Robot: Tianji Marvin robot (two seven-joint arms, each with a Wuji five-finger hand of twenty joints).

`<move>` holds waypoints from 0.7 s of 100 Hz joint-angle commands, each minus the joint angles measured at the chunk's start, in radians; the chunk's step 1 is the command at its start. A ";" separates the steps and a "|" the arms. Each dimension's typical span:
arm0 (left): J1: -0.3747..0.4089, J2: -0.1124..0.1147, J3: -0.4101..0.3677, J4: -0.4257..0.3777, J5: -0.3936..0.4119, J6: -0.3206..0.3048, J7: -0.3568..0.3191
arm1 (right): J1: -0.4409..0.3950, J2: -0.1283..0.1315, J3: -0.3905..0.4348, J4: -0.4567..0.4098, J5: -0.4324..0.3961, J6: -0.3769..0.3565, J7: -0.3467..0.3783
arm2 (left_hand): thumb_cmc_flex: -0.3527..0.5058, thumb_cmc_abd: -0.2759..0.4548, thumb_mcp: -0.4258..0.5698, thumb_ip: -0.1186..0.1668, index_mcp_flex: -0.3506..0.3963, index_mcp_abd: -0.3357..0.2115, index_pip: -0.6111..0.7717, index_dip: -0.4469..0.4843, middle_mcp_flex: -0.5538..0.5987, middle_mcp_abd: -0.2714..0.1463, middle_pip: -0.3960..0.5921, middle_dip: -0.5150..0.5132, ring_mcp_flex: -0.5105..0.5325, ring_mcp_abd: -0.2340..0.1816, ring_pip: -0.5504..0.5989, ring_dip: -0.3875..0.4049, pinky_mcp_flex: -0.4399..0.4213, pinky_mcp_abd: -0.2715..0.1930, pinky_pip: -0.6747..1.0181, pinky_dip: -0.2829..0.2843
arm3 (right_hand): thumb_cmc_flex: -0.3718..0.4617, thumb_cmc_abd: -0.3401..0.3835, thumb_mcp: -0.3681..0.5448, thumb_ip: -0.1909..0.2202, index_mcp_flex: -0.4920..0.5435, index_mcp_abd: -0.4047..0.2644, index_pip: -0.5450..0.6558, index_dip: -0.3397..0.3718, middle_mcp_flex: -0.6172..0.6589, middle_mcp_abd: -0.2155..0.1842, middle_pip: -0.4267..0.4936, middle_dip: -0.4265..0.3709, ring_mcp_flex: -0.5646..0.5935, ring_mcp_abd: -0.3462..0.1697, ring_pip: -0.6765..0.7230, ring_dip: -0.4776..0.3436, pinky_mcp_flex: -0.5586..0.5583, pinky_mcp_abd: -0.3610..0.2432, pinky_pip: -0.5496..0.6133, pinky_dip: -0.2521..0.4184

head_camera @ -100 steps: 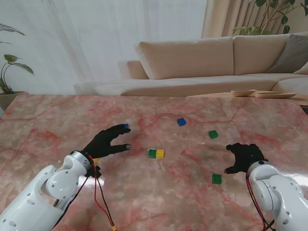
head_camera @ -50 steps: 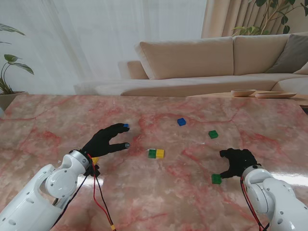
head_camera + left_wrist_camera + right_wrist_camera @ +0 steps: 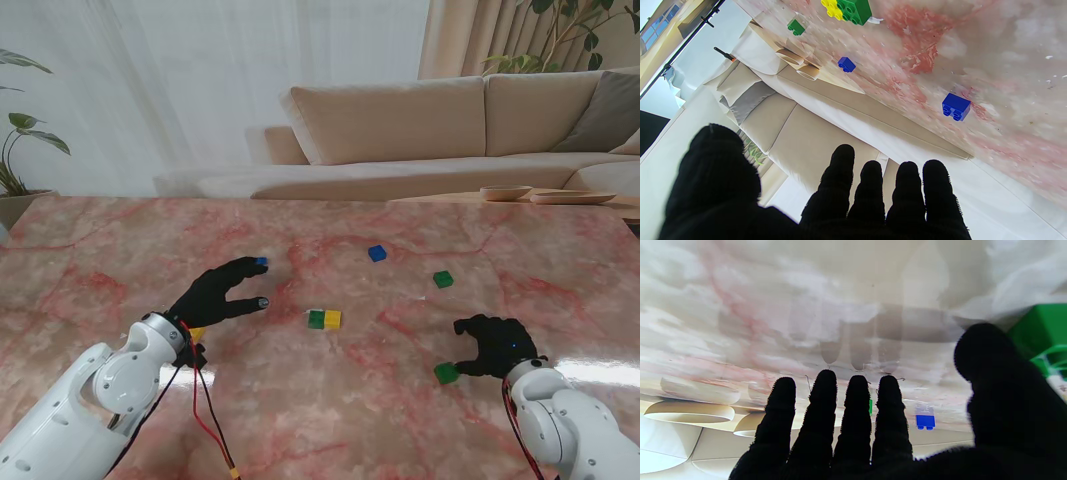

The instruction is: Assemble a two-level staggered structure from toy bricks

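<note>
Stand view shows a pink-veined marble table (image 3: pixel 330 420) with small plastic toy bricks scattered over it. At its centre a green brick and a yellow brick sit joined side by side as one green-and-yellow pair (image 3: pixel 324 319), also seen in the left wrist view (image 3: pixel 846 10).

From that pair, a blue square brick (image 3: pixel 377 253) lies at about one o'clock, a green square brick (image 3: pixel 443 279) at about two o'clock, and a second green brick (image 3: pixel 446 373) at about four o'clock, nearer to me.

My black-gloved right hand (image 3: pixel 492 345) rests just beside that nearer green brick, its thumb touching or almost touching it. In the right wrist view the fingers (image 3: pixel 823 406) are stretched out and slightly spread, and the green block (image 3: pixel 1043 336) looms blurred next to the thumb; the hand is apart and grips nothing.

My black-gloved left hand (image 3: pixel 218 293) hovers at about nine o'clock from the pair, fingers spread, holding nothing. A small blue brick (image 3: pixel 261 262) lies just past its fingertips, at about eleven o'clock from the pair, clear in the left wrist view (image 3: pixel 956 106). A bit of yellow (image 3: pixel 198 334) peeks out by the left wrist; what it is I cannot tell.
</note>
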 commanded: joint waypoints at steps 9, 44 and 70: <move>0.007 -0.001 -0.002 -0.004 0.001 0.005 0.007 | -0.048 0.001 0.029 -0.028 0.010 -0.032 0.030 | 0.008 0.036 -0.025 0.027 0.031 0.015 -0.016 -0.003 0.004 0.001 -0.020 -0.009 -0.014 -0.043 -0.019 -0.014 -0.012 -0.051 -0.028 -0.010 | 0.026 -0.068 0.261 -0.017 0.006 0.003 -0.047 0.009 -0.008 -0.011 -0.006 -0.008 -0.017 -0.014 0.014 0.018 -0.010 -0.011 0.019 0.023; -0.002 -0.002 0.002 0.009 -0.002 -0.003 0.008 | -0.110 -0.003 0.060 -0.096 0.025 -0.090 0.041 | 0.011 0.036 -0.024 0.026 0.031 0.017 -0.016 -0.003 0.002 -0.001 -0.020 -0.010 -0.016 -0.045 -0.020 -0.014 -0.012 -0.050 -0.029 -0.010 | 0.016 -0.120 0.264 -0.040 0.022 0.007 -0.085 -0.045 0.014 -0.006 -0.026 -0.025 -0.004 -0.009 0.000 0.010 0.002 -0.001 0.012 0.020; -0.005 -0.003 0.003 0.017 -0.002 -0.007 0.014 | -0.114 -0.003 0.040 -0.107 0.039 -0.109 0.040 | 0.013 0.036 -0.024 0.025 0.034 0.017 -0.014 -0.002 0.002 -0.001 -0.020 -0.010 -0.016 -0.045 -0.020 -0.014 -0.012 -0.050 -0.031 -0.011 | 0.024 -0.134 0.292 -0.040 0.085 -0.045 -0.071 -0.069 0.042 -0.005 -0.029 -0.026 0.018 -0.005 -0.009 0.006 0.010 0.010 0.009 0.018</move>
